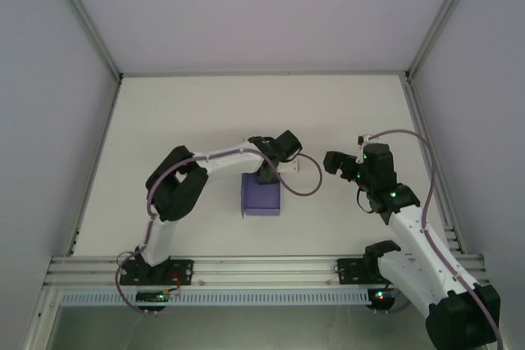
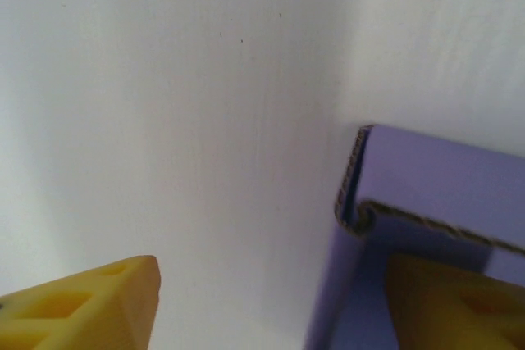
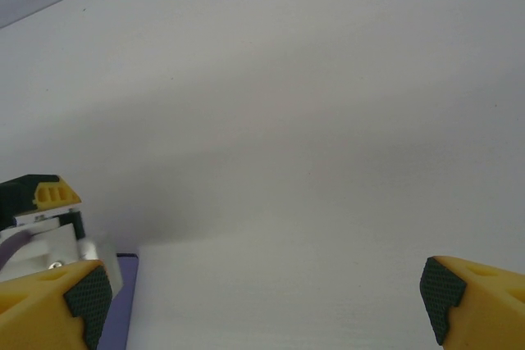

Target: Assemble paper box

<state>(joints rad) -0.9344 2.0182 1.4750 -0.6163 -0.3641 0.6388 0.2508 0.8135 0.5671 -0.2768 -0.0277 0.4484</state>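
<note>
The lavender paper box [image 1: 261,195] sits folded up as a small rectangular box at the table's middle. My left gripper [image 1: 267,173] hangs over its far edge. In the left wrist view my left gripper [image 2: 275,288] is open and straddles a corner wall of the box [image 2: 426,171]. One yellow finger [image 2: 82,309] is outside over bare table, well away from the wall, and the other finger [image 2: 455,301] is inside the box. My right gripper [image 1: 336,161] is off to the box's right, raised. My right gripper [image 3: 262,288] is wide open with nothing between its fingers.
The white table [image 1: 205,120] has metal frame rails [image 1: 246,272] along its near edge and side walls. A sliver of the box [image 3: 123,301] and the left gripper's wrist [image 3: 45,202] show at the left of the right wrist view.
</note>
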